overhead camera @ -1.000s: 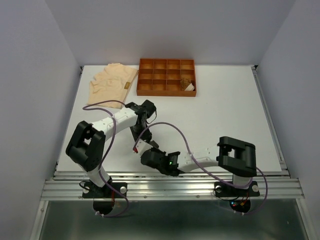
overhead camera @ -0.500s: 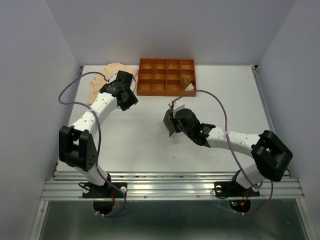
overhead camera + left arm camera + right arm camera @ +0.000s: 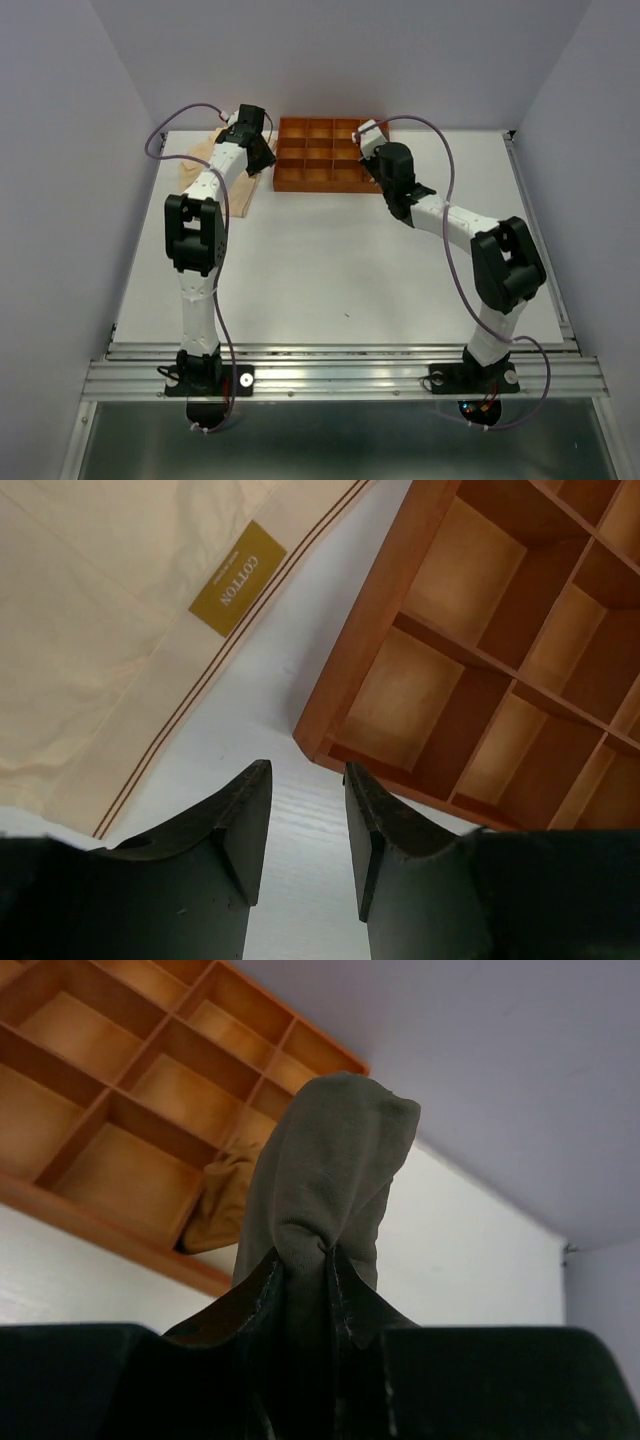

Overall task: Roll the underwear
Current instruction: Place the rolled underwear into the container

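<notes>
Right gripper (image 3: 303, 1260) clamped on grey roll (image 3: 335, 1150), held up by the tray's (image 3: 95, 1218) right side. Brown brief (image 3: 222, 1210) sits in a near compartment. Left gripper (image 3: 305, 780) empty, fingers narrowly apart, over table (image 3: 255, 695) between peach brief (image 3: 90, 610) and tray corner.

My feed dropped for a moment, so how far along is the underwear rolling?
Done: one brown roll sits in a compartment of the tray. In hand: the right claw is shut on a grey rolled pair by the tray. To do: the pale pair lies flat and unrolled; the left claw hangs open near it, empty.
</notes>
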{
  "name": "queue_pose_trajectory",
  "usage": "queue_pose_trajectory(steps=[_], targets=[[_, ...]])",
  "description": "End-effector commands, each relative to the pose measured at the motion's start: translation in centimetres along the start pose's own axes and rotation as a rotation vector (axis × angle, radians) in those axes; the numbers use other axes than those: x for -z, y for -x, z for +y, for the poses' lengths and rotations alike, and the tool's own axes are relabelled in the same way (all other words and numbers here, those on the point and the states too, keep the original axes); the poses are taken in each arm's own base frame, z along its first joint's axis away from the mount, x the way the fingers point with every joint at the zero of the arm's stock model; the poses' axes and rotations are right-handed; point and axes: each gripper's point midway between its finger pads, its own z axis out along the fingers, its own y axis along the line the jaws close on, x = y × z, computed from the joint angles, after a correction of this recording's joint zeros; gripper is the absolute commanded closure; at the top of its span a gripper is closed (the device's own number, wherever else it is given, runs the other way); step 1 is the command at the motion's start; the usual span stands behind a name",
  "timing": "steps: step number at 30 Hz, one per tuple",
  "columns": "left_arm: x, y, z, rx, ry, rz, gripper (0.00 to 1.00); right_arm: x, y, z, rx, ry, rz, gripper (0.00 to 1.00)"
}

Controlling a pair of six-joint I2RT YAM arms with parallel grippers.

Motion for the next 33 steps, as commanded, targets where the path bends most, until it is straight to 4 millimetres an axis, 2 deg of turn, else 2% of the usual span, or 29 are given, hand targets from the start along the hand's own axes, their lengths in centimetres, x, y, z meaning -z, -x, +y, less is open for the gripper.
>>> queue_pose_trajectory(steps=[1,4,5,6,7,8,9,10,11,13,17,23,26,27,29,33], targets=[[0.0,3.0,-1.5,-0.057,-0.024,-0.064,0.55,-2.5,3.0,-3.6,0.267,-0.150,-0.064,0.99],[-1.3,3.1,-1.8,-0.073,-0.027,-0.069,0.55,-4.5,2.7,-3.7,0.351,-0.159,-0.050,0.99],[-1.6,3.0,-1.8,-0.078,-0.030,-0.063,0.55,-5.4,2.0,-2.9,0.369,-0.142,-0.042,0.99],[-2.1,2.9,-1.8,-0.090,-0.034,-0.060,0.55,-5.9,2.8,-2.6,0.367,-0.128,-0.067,0.99],[-2.3,2.6,-2.1,-0.097,-0.046,-0.048,0.56,-6.4,2.7,-2.1,0.372,-0.109,-0.073,0.99],[-2.6,2.4,-2.2,-0.101,-0.053,-0.043,0.56,-7.2,1.8,-0.7,0.385,-0.059,-0.066,0.99],[-2.9,2.3,-2.3,-0.103,-0.060,-0.040,0.57,-7.8,2.4,-0.6,0.377,-0.052,-0.079,0.99],[-3.1,2.2,-2.3,-0.103,-0.060,-0.038,0.57,-8.3,2.2,-0.1,0.362,-0.037,-0.074,0.99],[-3.2,2.1,-2.3,-0.106,-0.063,-0.036,0.57,-9.2,0.5,1.2,0.367,0.006,-0.038,0.99],[-3.7,1.9,-2.3,-0.109,-0.059,-0.031,0.57,-9.9,0.3,2.1,0.346,0.032,-0.038,0.99],[-4.3,1.3,-2.2,-0.119,-0.062,-0.011,0.58,-10.4,-0.8,4.8,0.266,0.141,-0.039,0.99],[-4.8,0.7,-2.2,-0.123,-0.068,0.008,0.58,-10.6,-3.7,9.0,0.237,0.270,0.022,0.99],[-4.8,0.7,-2.0,-0.125,-0.061,0.011,0.59,-10.9,-4.8,10.0,0.192,0.302,0.066,0.99],[-4.8,0.7,-1.9,-0.125,-0.059,0.011,0.59,-11.1,-6.0,10.5,0.187,0.311,0.099,0.99],[-5.0,0.4,-1.7,-0.128,-0.054,0.019,0.59,-11.3,-6.6,10.9,0.160,0.314,0.119,0.99],[-5.1,0.1,-1.5,-0.132,-0.049,0.026,0.59,-11.4,-8.9,13.0,0.126,0.385,0.180,0.99]])
